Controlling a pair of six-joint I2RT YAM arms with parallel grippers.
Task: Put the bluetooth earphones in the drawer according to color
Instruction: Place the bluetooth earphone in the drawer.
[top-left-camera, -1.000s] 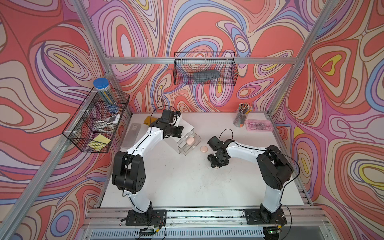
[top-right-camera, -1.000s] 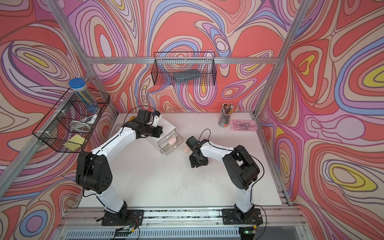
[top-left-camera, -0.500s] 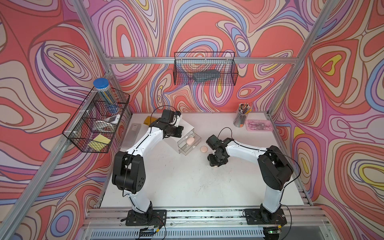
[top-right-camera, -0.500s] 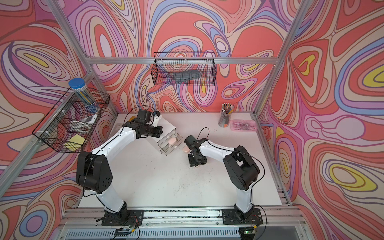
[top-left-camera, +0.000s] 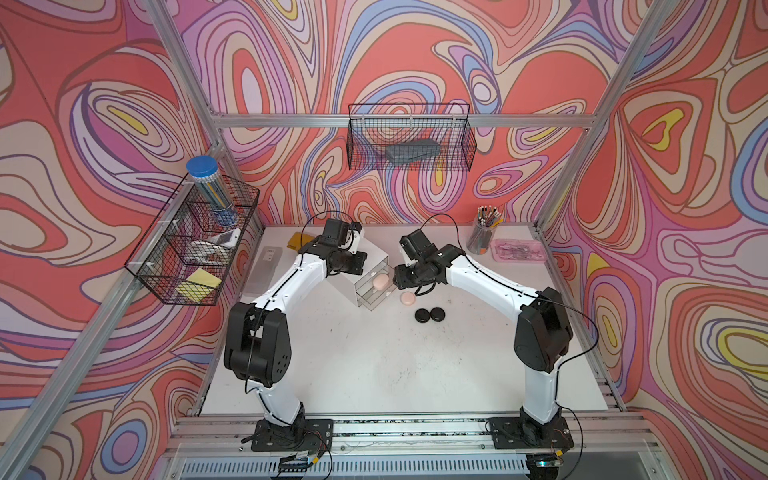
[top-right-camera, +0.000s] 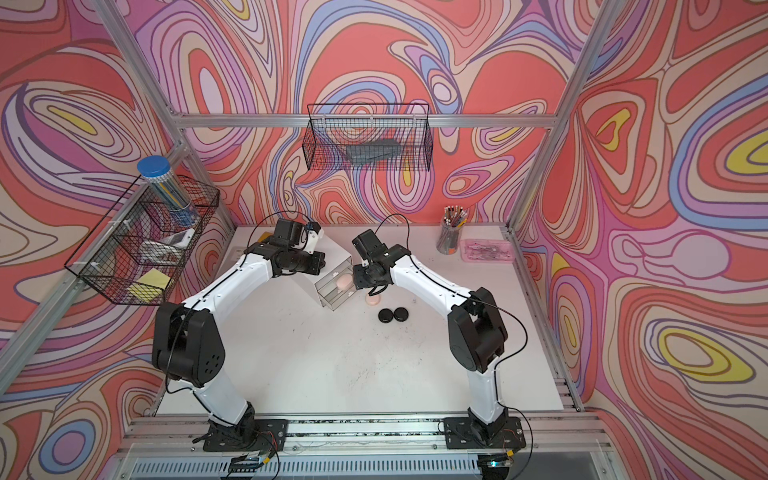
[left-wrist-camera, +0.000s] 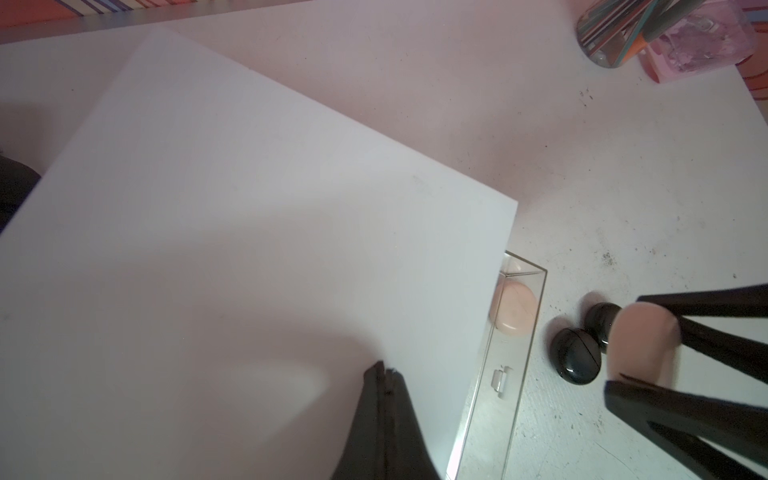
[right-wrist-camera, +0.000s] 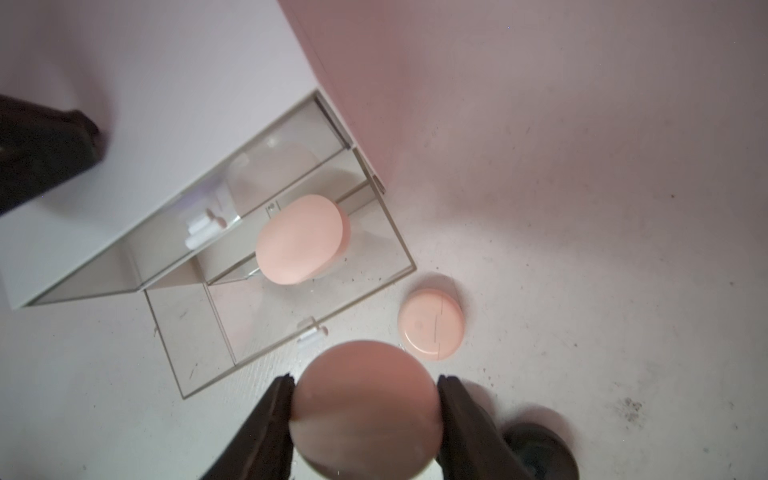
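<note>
Both pincers are busy: my right pincer (right-wrist-camera: 366, 386) is clamped on a pink case (right-wrist-camera: 365, 419), held just outside the front of the pulled-out drawer (right-wrist-camera: 187, 332). My left pincer (left-wrist-camera: 384, 372) is pressed together, tips down on the white top of the cabinet (left-wrist-camera: 249, 208). A second pink case (right-wrist-camera: 301, 241) lies inside that clear drawer. A third pink case (right-wrist-camera: 430, 324) lies on the table (top-left-camera: 374, 365) just beside it. A black case (top-left-camera: 422, 316) and another black case (top-left-camera: 436, 313) sit side by side, a little nearer my base. The table is white, scuffed and speckled with dark marks. Along its far edge stand a pencil cup (top-left-camera: 482, 237) and a pink tray (top-left-camera: 518, 251); a frosted box (top-left-camera: 266, 270) lies by my left arm. Swirls of red, lilac, blue and yellow cover the walls, where metal rails carry a back basket (top-left-camera: 409, 122) and a side basket (top-left-camera: 166, 249), both black wire.
</note>
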